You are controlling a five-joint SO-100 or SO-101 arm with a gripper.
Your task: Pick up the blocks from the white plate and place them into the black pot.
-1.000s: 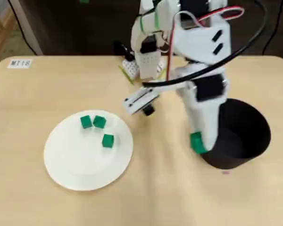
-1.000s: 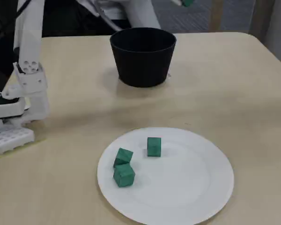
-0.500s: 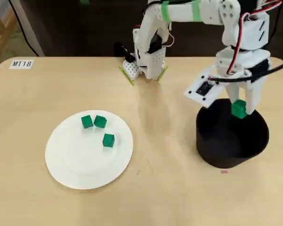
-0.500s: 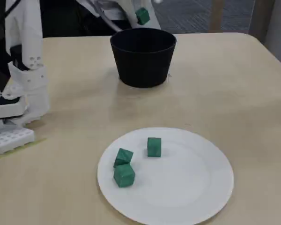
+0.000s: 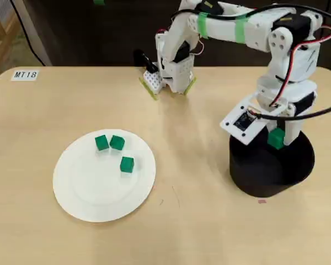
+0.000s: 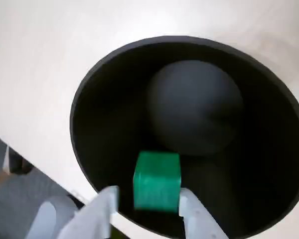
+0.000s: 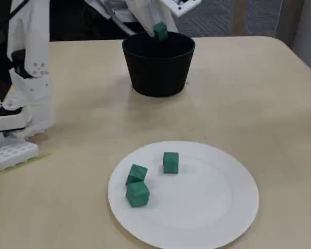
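My gripper (image 6: 149,196) hangs over the black pot (image 5: 271,165), with a green block (image 6: 157,180) between its fingertips, above the pot's dark inside. The jaws stand slightly wider than the block: a dark gap shows at its left side and the right finger (image 6: 192,214) is at its edge. In the fixed view the block (image 7: 160,30) is just above the pot's rim (image 7: 158,57). Three more green blocks (image 5: 116,142) lie on the white plate (image 5: 88,193), two close together and one apart. The plate also shows in the fixed view (image 7: 207,207).
The arm's white base (image 5: 174,72) stands at the table's far edge in the overhead view. A label reading MT18 (image 5: 25,74) is stuck on the table's far left corner. The plate and the pot stand well apart on the wooden table.
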